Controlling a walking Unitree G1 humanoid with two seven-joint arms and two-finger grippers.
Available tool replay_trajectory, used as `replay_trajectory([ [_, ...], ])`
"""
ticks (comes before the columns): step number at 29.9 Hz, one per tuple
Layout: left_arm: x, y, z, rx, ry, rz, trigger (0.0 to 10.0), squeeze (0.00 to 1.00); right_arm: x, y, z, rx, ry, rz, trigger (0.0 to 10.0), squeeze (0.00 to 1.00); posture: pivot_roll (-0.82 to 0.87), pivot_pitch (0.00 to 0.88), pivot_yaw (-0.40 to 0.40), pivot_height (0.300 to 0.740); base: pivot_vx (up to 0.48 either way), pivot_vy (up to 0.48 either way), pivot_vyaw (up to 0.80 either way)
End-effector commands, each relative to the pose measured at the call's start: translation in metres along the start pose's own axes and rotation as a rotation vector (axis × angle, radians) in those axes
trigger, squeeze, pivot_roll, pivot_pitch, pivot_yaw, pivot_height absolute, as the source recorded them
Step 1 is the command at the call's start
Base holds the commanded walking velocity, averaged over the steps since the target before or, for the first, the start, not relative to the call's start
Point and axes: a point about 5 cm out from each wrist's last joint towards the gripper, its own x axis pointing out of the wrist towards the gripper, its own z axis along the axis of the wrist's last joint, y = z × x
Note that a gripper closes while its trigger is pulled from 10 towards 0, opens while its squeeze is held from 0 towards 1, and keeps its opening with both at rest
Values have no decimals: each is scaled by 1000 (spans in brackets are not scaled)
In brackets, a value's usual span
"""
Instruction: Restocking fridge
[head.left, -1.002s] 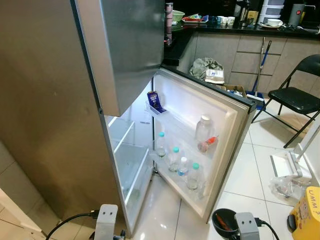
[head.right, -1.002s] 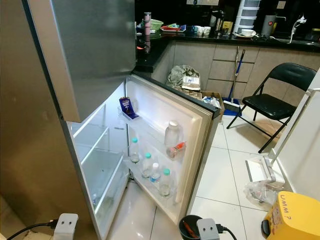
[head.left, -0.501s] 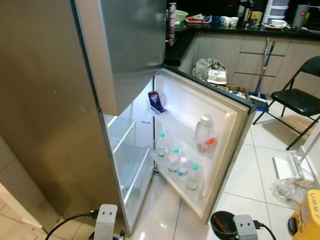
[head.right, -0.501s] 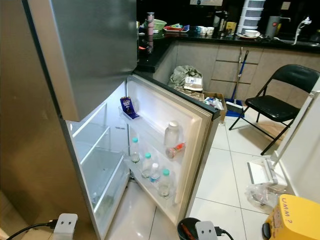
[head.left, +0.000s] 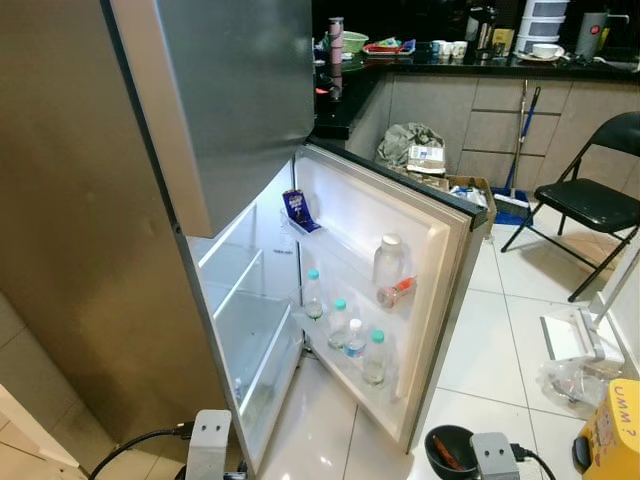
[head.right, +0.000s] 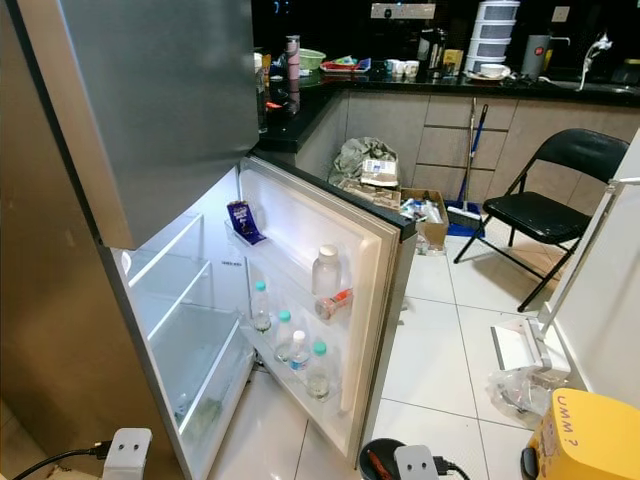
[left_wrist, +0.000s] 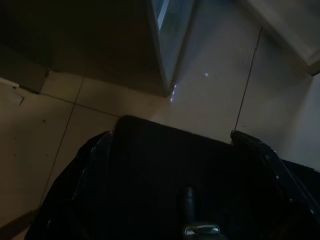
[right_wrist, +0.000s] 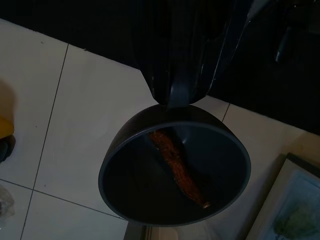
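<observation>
Since a moment ago my head view has shifted slightly: the fridge door (head.left: 395, 250) now sits a little further left and the folding chair (head.left: 590, 195) is almost where it was, while the bottles on the door stand as before, so it is my camera that moved. My right gripper (right_wrist: 185, 75) is closed on the handle of a dark bowl (right_wrist: 175, 172), which hangs just past my fingertips over the white floor tiles (right_wrist: 75, 110); a long reddish-brown piece of food (right_wrist: 177, 167) lies slanted inside it. From my head the bowl (head.left: 450, 452) shows low at about 5 o'clock, well apart from the lit fridge compartment (head.left: 250, 320) at about 9 o'clock of it, with the open door between. On the door shelves stand four small water bottles (head.left: 345, 335) with coloured caps, a white-capped jar (head.left: 388, 262) with an orange-tipped item lying beside it, and a blue packet (head.left: 297, 208) higher up. My left gripper (left_wrist: 190, 200) hangs idle in the shade; I cannot tell whether its fingers are apart. That dim wrist view catches the foot of the fridge and floor tiles close by, whereas the right wrist view gives the bowl's contents, which from my head are too small to make out.
</observation>
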Motion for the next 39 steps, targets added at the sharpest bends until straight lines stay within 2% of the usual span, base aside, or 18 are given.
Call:
replay_trajectory([
  [1, -1, 7, -4, 3, 15, 12, 10000, 0, -2, 0, -4, 2, 5, 0, 10000, 0, -65, 80, 14, 740, 0, 0, 0],
  [20, -1, 5, -2, -22, 19, -8, 10000, 0, -1, 3, -4, 4, 6, 7, 10000, 0, -58, 78, 11, 740, 0, 0, 0],
  [39, 0, 2, -1, -20, 20, -24, 10000, 0, -2, 1, -6, 14, 8, -7, 10000, 0, -62, 78, 24, 740, -280, 0, 0],
])
